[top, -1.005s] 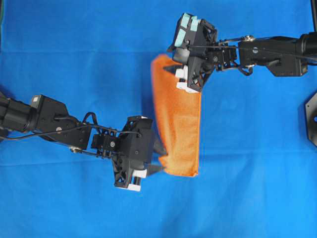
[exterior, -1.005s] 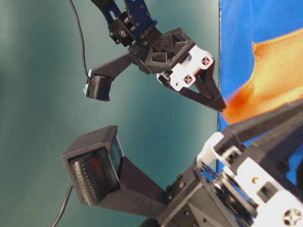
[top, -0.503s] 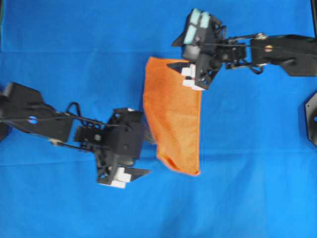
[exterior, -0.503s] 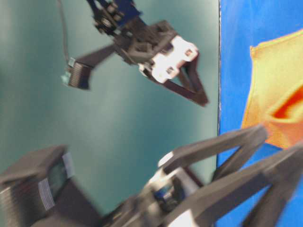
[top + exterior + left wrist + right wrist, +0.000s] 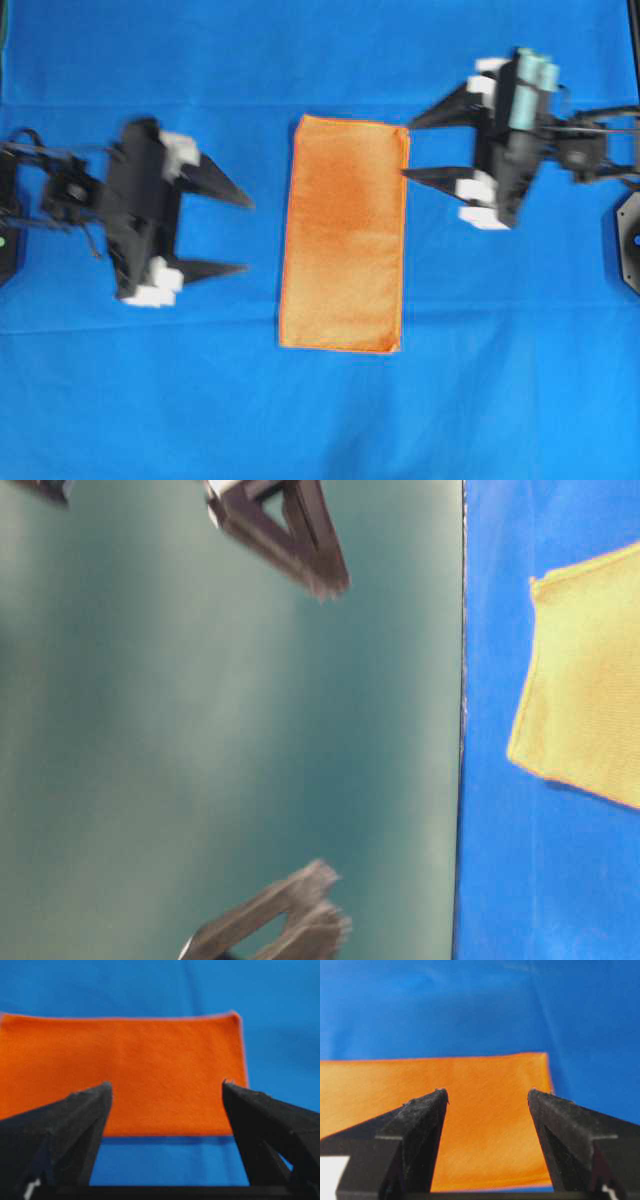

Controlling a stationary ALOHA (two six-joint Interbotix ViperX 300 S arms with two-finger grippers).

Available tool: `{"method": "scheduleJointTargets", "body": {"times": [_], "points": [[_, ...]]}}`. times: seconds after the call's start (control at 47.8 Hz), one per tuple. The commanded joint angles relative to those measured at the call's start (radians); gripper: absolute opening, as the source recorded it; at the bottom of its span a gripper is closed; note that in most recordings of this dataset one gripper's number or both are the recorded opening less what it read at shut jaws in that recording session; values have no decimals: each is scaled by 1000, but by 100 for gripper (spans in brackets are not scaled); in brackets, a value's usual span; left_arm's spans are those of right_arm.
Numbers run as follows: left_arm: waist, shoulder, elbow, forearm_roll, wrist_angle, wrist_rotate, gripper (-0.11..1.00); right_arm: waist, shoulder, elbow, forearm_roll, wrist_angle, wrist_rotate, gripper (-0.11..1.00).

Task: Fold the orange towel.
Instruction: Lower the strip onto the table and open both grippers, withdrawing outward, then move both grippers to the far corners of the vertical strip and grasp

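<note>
Now, going left to right, the left gripper (image 5: 243, 236) stands with jaws spread wide and empty, a strip of bare blue cloth (image 5: 320, 60) between it and the orange towel (image 5: 345, 233). That towel lies flat as a tall, fuzzy rectangle with neat hemmed edges, mid-table. Just beside its upper right edge, the right gripper (image 5: 408, 148) gapes wide, holding nothing.

Flat yellow-orange terry towel (image 5: 590, 695) lay on blue cloth (image 5: 500, 860); two blurred black end effectors' tips appeared left.
</note>
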Motion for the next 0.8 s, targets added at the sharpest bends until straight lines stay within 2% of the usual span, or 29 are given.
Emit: {"method": "scheduleJointTargets", "body": {"times": [0.0, 0.126, 0.293, 0.775], "points": [[23, -78, 41, 2, -64, 3, 82, 25, -77, 29, 17, -18, 6, 65], [48, -173, 143, 0, -152, 2, 82, 57, -153, 92, 23, -57, 18, 65], [63, -210, 230, 0, -239, -14, 82, 58, -175, 164, 32, -153, 32, 65], [63, -192, 229, 0, -265, -15, 82, 51, -170, 166, 48, -172, 32, 65]]}}
